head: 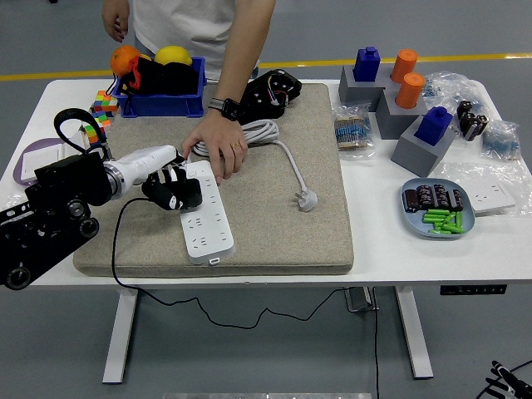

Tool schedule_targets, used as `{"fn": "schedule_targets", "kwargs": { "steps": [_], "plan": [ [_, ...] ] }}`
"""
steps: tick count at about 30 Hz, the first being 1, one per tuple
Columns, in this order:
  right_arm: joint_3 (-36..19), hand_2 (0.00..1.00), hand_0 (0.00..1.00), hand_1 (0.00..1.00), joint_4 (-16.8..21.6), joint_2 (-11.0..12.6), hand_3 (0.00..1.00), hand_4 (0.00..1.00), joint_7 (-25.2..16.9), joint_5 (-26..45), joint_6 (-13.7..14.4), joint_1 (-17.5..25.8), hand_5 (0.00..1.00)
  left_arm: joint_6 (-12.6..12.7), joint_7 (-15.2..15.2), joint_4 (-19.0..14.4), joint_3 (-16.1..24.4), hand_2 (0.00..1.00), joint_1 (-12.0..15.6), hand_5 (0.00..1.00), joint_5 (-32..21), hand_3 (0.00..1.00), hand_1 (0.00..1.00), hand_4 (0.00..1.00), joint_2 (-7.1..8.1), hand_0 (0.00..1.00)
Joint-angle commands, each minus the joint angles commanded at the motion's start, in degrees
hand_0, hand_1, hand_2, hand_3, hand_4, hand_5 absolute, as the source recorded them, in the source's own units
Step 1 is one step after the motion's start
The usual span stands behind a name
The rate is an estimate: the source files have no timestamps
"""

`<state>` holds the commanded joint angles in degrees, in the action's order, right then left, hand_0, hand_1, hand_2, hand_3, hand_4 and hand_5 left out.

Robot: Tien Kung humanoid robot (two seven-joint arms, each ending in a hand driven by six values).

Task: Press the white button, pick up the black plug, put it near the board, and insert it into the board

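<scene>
The left hand (173, 188) rests on the white board (204, 211), beside a person's hand (217, 146).

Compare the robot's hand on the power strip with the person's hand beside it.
The robot's left hand is black with white fingertips; the person's hand is bare with a watch at the wrist. The robot's left hand comes in from the left with fingers curled over the power strip; the person's hand reaches from the far side, fingers spread flat across the strip's far end and the coiled white cable. Both rest on the strip's far end.
</scene>
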<state>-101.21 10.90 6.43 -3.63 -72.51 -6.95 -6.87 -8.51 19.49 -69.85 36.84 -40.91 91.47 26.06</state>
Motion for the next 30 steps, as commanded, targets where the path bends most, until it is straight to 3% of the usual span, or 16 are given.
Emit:
{"fn": "schedule_targets", "kwargs": {
  "steps": [16,30],
  "plan": [
    [-0.2,0.618,0.773,0.602,0.0,0.1,0.617,0.719,0.0,-0.1,-0.1,0.1,0.463,-0.3,0.6,1.4,-1.8,0.259,-1.9,0.002,0.4,0.322,0.316,0.661,-1.04,0.348],
    [-0.5,0.618,0.774,0.603,0.0,0.1,0.617,0.718,0.0,-0.2,-0.1,0.2,0.464,-1.7,3.5,2.7,-5.3,0.253,-3.8,0.002,1.8,0.315,0.304,0.655,-1.57,0.328]
  ]
}}
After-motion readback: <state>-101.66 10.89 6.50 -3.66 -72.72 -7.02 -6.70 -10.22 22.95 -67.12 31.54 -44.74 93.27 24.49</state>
